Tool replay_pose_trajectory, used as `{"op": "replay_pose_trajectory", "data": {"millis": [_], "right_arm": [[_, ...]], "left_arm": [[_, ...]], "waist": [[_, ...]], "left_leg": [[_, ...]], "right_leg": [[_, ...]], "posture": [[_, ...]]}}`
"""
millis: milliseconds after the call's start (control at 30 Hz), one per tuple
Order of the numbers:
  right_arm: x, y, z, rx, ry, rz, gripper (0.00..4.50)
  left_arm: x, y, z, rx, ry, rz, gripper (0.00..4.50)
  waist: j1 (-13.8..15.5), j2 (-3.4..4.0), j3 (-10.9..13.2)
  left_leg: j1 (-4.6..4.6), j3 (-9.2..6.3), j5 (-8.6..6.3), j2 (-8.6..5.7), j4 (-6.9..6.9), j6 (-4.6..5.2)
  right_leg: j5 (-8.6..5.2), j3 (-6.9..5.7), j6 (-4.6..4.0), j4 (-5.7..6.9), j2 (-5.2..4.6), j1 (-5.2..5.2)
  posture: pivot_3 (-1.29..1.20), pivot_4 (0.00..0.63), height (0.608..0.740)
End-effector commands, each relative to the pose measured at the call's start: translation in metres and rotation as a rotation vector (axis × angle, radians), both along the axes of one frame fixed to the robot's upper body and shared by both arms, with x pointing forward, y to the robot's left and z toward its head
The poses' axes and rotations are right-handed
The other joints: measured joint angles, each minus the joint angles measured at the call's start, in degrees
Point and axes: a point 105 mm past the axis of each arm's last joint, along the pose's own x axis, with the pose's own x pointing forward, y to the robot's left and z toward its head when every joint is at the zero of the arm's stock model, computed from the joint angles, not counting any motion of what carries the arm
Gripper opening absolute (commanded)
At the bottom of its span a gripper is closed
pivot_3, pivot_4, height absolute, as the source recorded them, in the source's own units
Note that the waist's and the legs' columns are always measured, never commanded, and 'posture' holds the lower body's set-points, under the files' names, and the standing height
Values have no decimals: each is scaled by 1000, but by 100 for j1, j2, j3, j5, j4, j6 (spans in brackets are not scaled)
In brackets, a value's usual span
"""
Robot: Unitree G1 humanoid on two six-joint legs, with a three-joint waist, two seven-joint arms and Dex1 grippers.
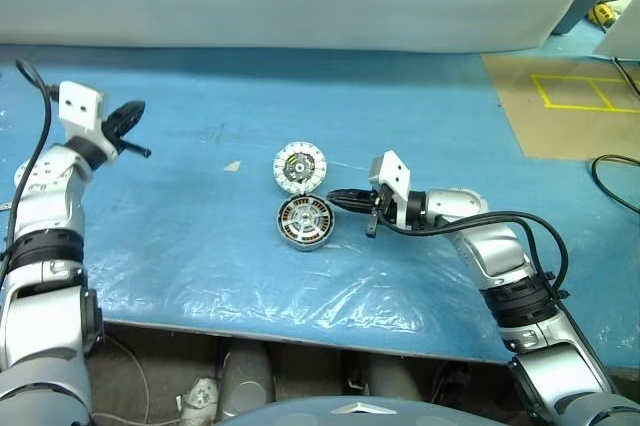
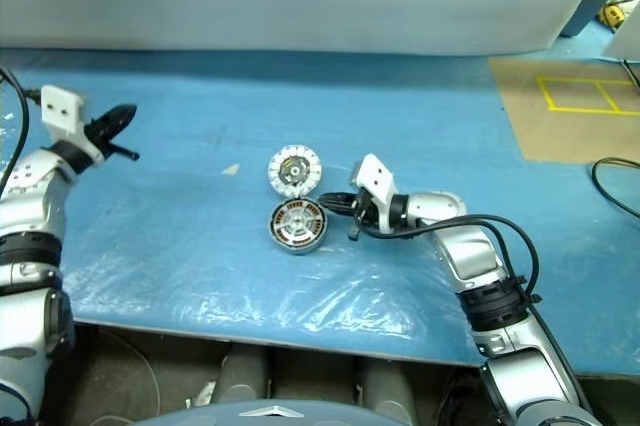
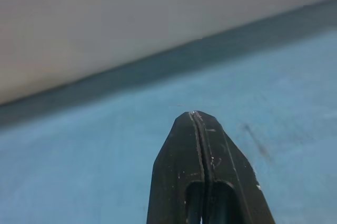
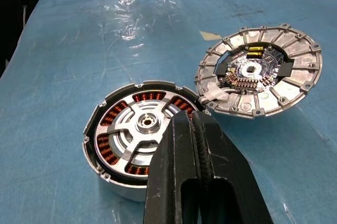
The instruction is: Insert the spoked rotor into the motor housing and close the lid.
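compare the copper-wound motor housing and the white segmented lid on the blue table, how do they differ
The round metal motor housing with copper-brown windings shows coils between pale spokes around a silver hub; the round silver-white segmented lid shows radial segments around a dark centre with small electronic parts. The housing lies nearer the robot, the lid just beyond it. The shut right pincer reaches over the housing's edge, not the lid's. Both are discs of similar width lying flat on the blue table.

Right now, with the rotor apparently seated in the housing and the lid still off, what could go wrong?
The lid lies face-up, its rim touching the motor housing; lifting it could nudge the housing. The shut right gripper hovers at the spoked rotor and could knock it. The left gripper is far off for helping.
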Motion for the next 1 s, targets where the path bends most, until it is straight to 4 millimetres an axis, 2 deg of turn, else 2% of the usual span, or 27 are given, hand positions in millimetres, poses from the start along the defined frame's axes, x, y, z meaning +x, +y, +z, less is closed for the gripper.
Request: {"op": "replay_pose_trajectory", "data": {"millis": [33, 133, 233, 400, 500, 600, 733, 1000], "right_arm": [[-2, 4, 9, 16, -41, 22, 0], [-2, 4, 8, 13, -40, 20, 0], [-3, 3, 8, 12, -40, 18, 0], [-3, 3, 8, 11, -41, 13, 0], [-2, 3, 8, 11, -43, 13, 0], [-2, 4, 9, 12, -45, 14, 0], [-3, 5, 10, 15, -48, 14, 0], [-2, 5, 12, 20, -54, 4, 0]], "left_arm": [[-14, 2, 7, -24, -44, -33, 28], [-26, -15, -31, -39, 43, -101, 28], [-33, -38, -45, -83, 69, -172, 28], [-32, -76, -59, -97, 98, -261, 28], [-23, -105, -59, -117, 88, -322, 28], [-14, -125, -63, -128, 93, -350, 28], [-8, -146, -68, -123, 120, -408, 28], [5, -171, -83, -48, 201, -477, 28]], "waist": [[0, 0, 0], [-7, 0, 0], [-5, -1, 0], [-11, -3, 1], [-21, -2, 0], [-31, -2, 0], [-69, -2, 0], [-45, -2, 0]], "left_leg": [[1, 0, 0, 0, 0, 0], [7, 2, 0, -2, 0, 0], [12, 6, -1, -2, 0, 1], [13, 6, 1, 1, 0, 4], [16, 7, 2, -3, 0, 6], [16, 8, 5, -5, 2, 11], [18, 8, 6, -3, 3, 12], [18, 8, 6, -7, 2, 12]], "right_leg": [[-1, 1, -1, 1, 0, 0], [-1, 5, -1, 1, -2, 3], [-1, 8, -2, -2, -5, 8], [-2, 5, -3, -2, -3, 8], [-2, 12, -3, -3, -3, 8], [-2, 13, -2, -3, -4, 10], [-1, 17, -2, -2, 2, 9], [-1, 17, -1, -3, 0, 9]], "posture": [[0, 150, 740], [0, 150, 740], [0, 150, 740], [0, 150, 740], [0, 150, 740], [0, 150, 740], [0, 150, 740], [0, 150, 740]]}}
